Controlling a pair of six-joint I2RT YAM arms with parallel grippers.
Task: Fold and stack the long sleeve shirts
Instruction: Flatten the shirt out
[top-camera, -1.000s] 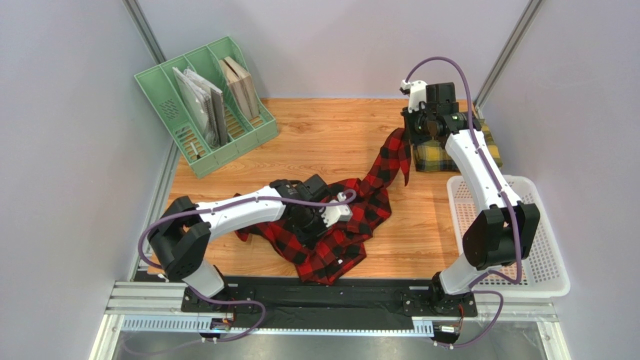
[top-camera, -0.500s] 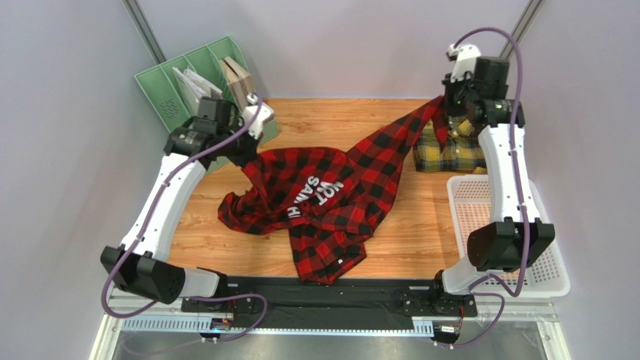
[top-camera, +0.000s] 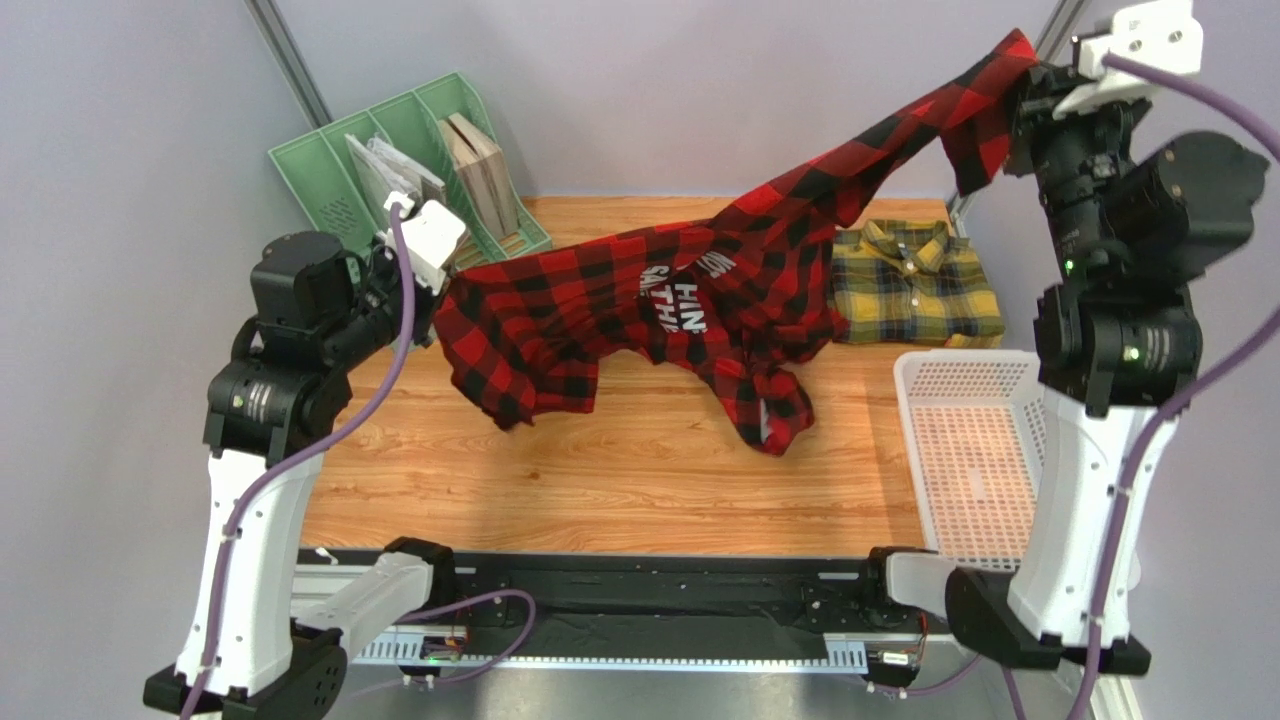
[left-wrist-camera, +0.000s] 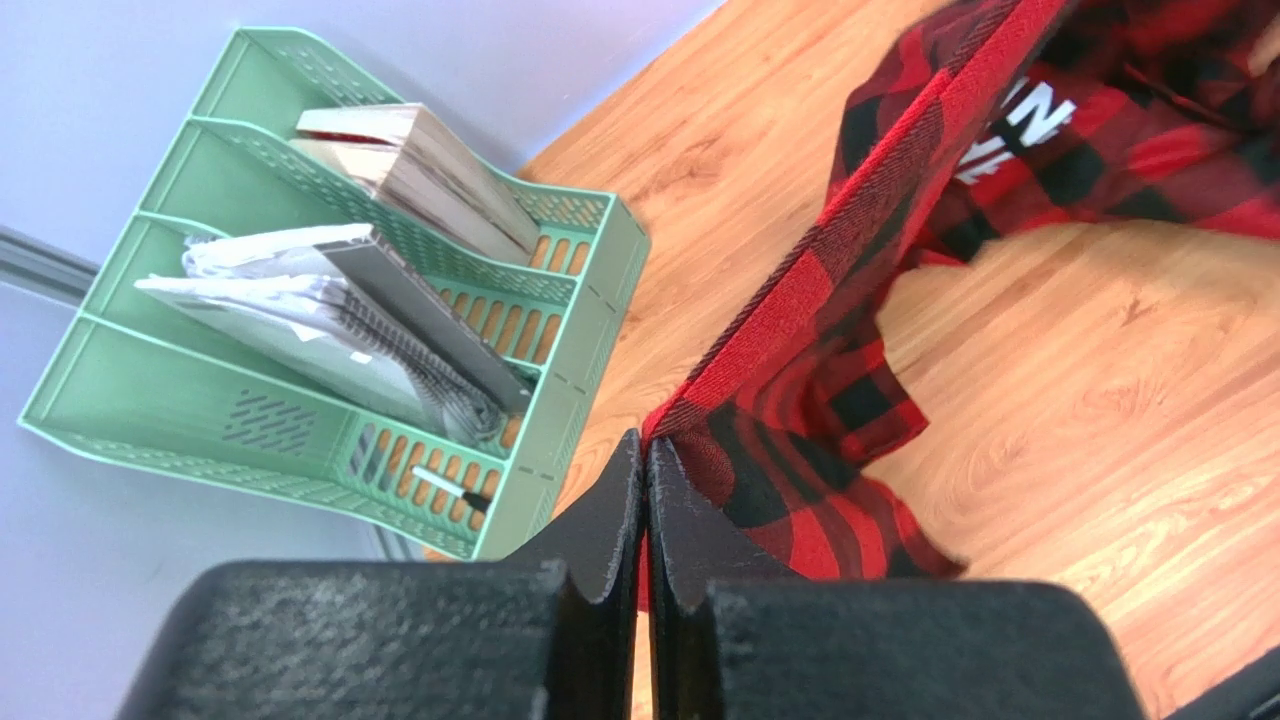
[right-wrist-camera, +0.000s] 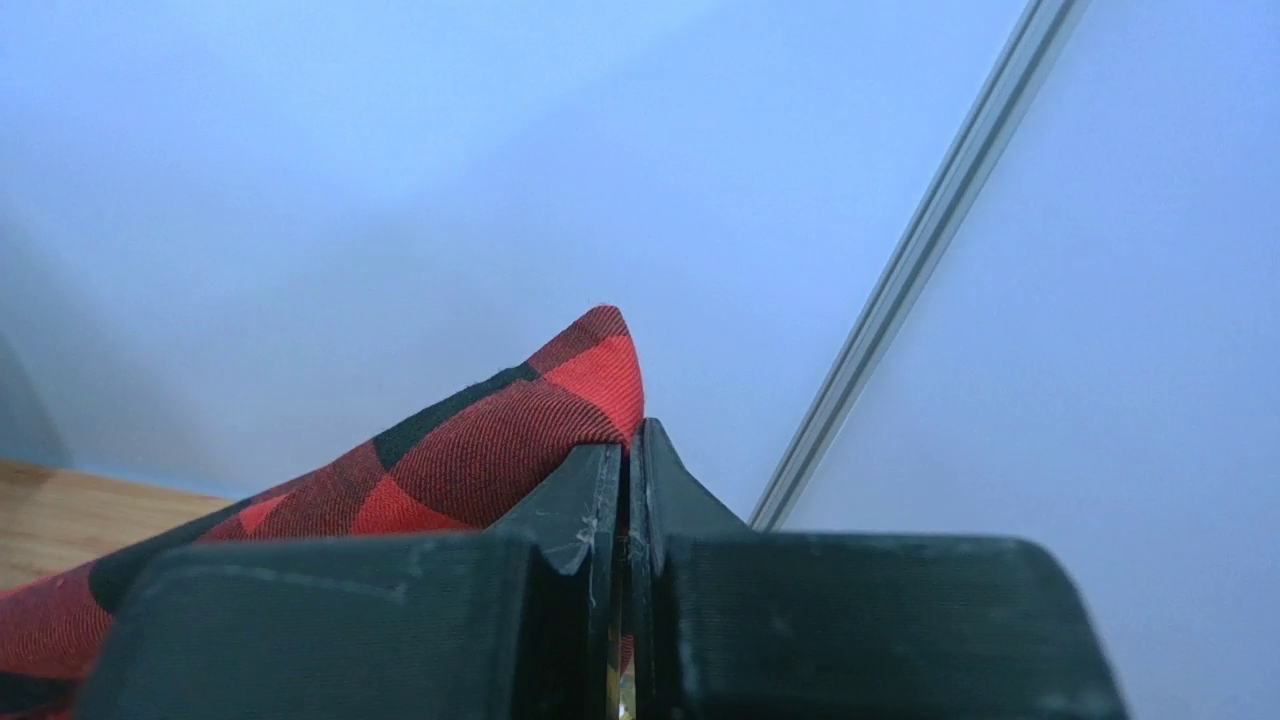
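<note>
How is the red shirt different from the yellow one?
The red shirt hangs in the air, stretched between the left gripper and right gripper; the yellow shirt lies on the table. The red shirt has white letters; the yellow shirt shows a collar, no letters. Both are checked.

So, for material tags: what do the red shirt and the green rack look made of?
The red shirt looks like soft woven cloth, likely flannel: a fine weave shows and it drapes. The green rack is probably moulded plastic, matte, with slotted walls.
</note>
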